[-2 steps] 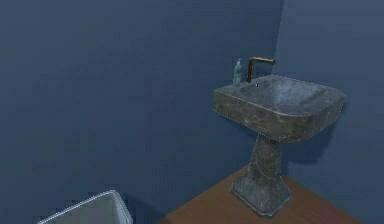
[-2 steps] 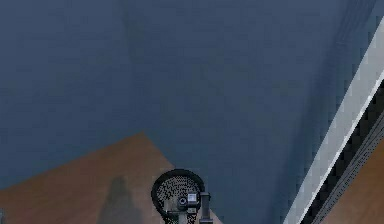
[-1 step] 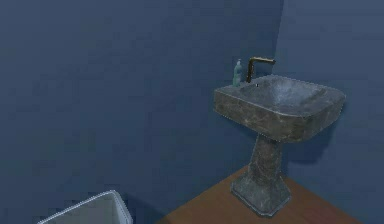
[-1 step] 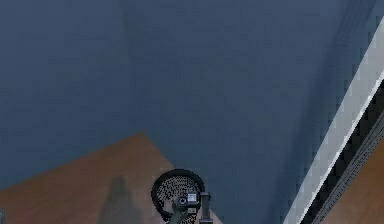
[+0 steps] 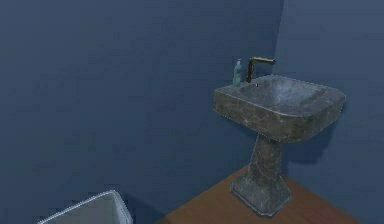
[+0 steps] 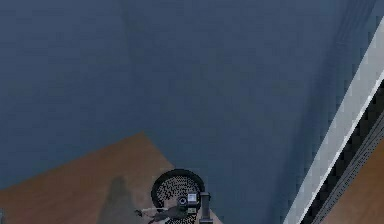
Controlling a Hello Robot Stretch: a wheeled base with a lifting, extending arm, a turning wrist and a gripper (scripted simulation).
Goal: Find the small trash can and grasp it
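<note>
The trash can [image 6: 178,187], a dark round mesh tub standing upright with its mouth up, sits on the wooden floor [image 6: 90,175] at the floor's edge by the blue wall, low in the arm side view. The gripper [image 6: 165,211] shows overlapping the can's mouth and right side, so the can lies straight out along the arm's reach. Whether the fingers are over, beside or touching the rim cannot be told, nor how the jaws stand, nor whether anything is held. Being round, the can probably favours no grasp angle. Ahead stands a sink [image 5: 280,105].
</note>
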